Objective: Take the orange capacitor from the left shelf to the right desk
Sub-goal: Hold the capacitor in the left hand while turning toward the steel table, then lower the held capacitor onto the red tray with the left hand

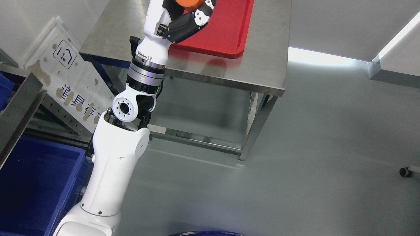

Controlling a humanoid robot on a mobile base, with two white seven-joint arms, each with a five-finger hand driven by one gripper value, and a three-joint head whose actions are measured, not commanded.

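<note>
My left arm rises from the lower left and reaches up over the steel desk (262,65). At the top edge my left hand (188,14) is curled around an orange capacitor (188,2), of which only the lower part shows. The hand hovers over the near-left part of a red tray (229,29) lying on the desk. I cannot tell whether the capacitor touches the tray. The right arm is out of view.
A blue bin (36,183) sits at the lower left under a grey shelf edge (18,108). A white sign board (69,75) leans behind the arm. Grey floor spreads to the right, with a small caster (406,171) at the far right.
</note>
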